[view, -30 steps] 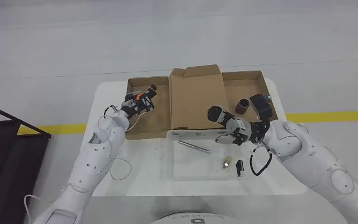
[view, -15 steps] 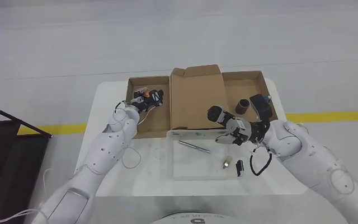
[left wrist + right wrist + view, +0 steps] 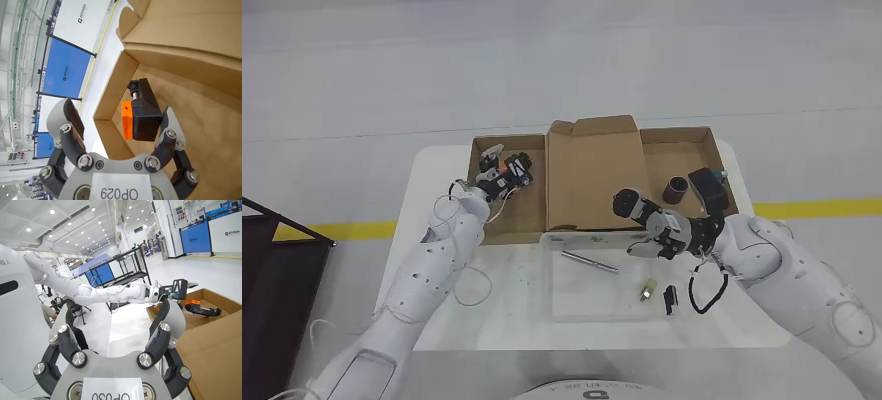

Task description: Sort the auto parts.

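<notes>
Both fingers of the left gripper [image 3: 118, 109] are spread wide. The black-and-orange part [image 3: 144, 117] lies in the cardboard box [image 3: 116, 85] between them, just beside one finger. The right gripper [image 3: 117, 309] gapes, holding nothing.

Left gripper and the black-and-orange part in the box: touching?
Cannot tell. Left wrist view: the left gripper has its jaws open; one finger overlaps the black-and-orange part at a corner, neither gap nor contact plain.
</notes>
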